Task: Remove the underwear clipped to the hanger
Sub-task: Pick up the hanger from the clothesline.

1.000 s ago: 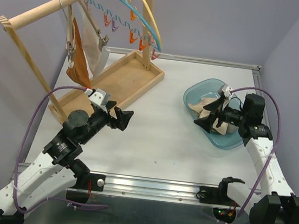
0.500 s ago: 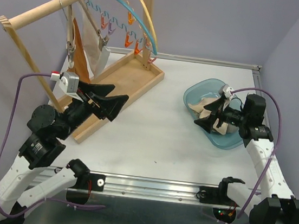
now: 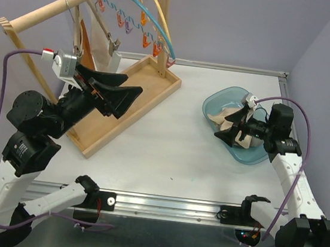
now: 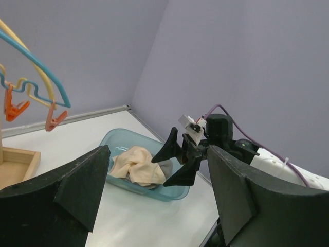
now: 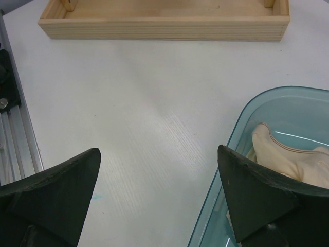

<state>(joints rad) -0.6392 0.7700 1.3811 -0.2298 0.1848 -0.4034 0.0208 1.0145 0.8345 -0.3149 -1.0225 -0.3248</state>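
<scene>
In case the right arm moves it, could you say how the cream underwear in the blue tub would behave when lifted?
The cream underwear lies crumpled in soft folds: probably floppy and light. It should drape, not roll.

- where's the top camera?
- high behind the arms, looking down on the whole table (image 3: 173, 154).
- and the wrists?
- left sits high, facing across at the tub (image 4: 149, 189) and right gripper (image 4: 162, 170). right looks down from close. both show tub and tray (image 5: 164, 20).

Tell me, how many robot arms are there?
2. The left arm reaches up beside the wooden rack; the right arm reaches over the blue tub. None seem hidden.
</scene>
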